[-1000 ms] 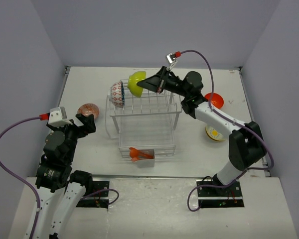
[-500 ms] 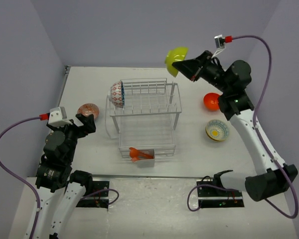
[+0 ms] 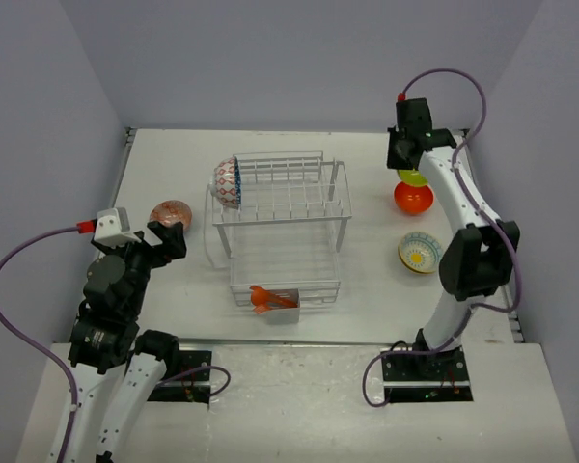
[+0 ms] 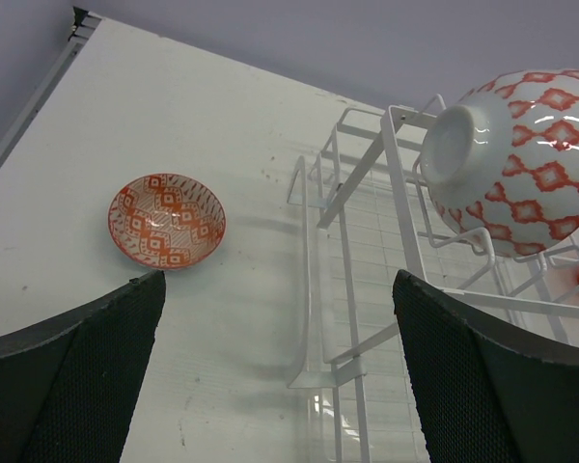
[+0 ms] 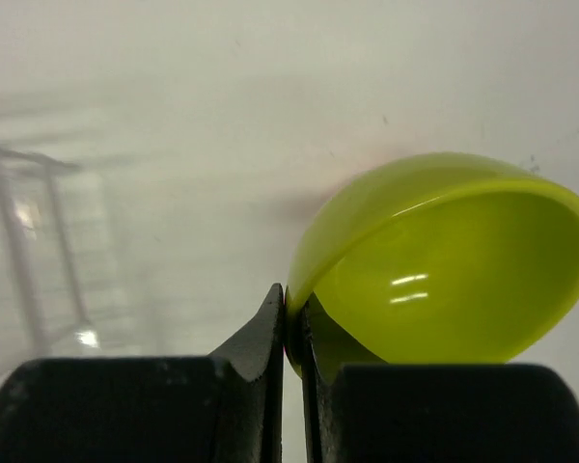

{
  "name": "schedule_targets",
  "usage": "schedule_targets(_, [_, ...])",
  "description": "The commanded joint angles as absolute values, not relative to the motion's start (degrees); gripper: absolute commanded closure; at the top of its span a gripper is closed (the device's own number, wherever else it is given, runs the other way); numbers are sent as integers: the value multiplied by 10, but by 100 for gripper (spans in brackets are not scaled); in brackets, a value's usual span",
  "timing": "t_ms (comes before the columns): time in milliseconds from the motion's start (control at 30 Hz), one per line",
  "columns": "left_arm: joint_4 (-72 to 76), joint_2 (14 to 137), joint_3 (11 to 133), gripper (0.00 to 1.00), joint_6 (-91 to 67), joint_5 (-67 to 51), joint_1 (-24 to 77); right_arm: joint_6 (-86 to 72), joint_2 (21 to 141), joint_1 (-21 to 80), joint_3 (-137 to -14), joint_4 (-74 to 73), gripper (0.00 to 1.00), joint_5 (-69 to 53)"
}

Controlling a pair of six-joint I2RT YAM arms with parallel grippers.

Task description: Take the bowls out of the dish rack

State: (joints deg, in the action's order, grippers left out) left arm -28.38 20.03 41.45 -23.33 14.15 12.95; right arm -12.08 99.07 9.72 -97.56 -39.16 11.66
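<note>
The front holder (image 3: 288,302) on the dish rack (image 3: 289,241) carries orange utensils (image 3: 261,298). My left end effector (image 3: 166,238) gapes wide and empty beside a small patterned bowl (image 4: 167,220) on the worktop (image 3: 174,164). One red-patterned bowl (image 3: 228,181) stands on edge in the rack's upper far-left corner. To the right sit a floral bowl (image 3: 420,254) and an orange bowl (image 3: 413,199). Just beyond them, my right end effector (image 5: 291,318) pinches the rim of the lime bowl (image 5: 444,260).

The dish rack (image 3: 282,227) is standing mid-way across the bench (image 3: 174,159), a first bowl (image 3: 228,182) leaning on its upper shelf's far-left corner. A second bowl (image 3: 170,213) is lying left of it. Right of it, a third bowl (image 3: 413,200) is sitting behind a fourth bowl (image 3: 421,254), and the right hand (image 5: 291,318) is holding a fifth bowl (image 5: 444,270) at the third's far side.
</note>
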Motion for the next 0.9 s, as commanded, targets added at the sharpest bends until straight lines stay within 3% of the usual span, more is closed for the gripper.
schedule_targets(0, [-275,199,420,0,-224,126,134,-52,1050,82,-1081,-510,100,180])
schedule_targets(167, [-273,193,418,0,-224,124,134,-30,1162,80,-1151,-597,100,183])
schedule_targets(867, [-273,191,419,0,-222,120,134,-11,1225,60,-1126,-591,100,145])
